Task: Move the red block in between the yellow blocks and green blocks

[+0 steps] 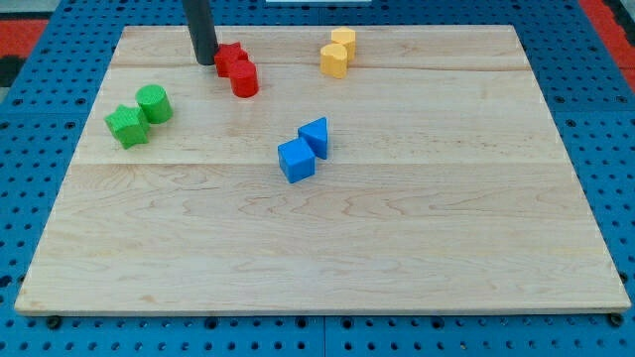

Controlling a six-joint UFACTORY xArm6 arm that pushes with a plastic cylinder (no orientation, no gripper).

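Tip [206, 61] of dark rod, nothing gripped, touches red star block [230, 58] | wooden board's [397, 248] top edge near | no writing.

- A blue cube [296, 161] sits near the middle of the wooden board [397, 258].
- A blue triangle block [316, 136] touches it, up and to the view's right.
- A blue pegboard [605, 119] lies under the board.

Nothing can be read anywhere in the view: no text, label, brand, number or sign. The wooden desk [397, 258] shows only bare grain, the coloured blocks carry plain faces, and the blue perforated surface [30, 149] around the desk bears no markings either.
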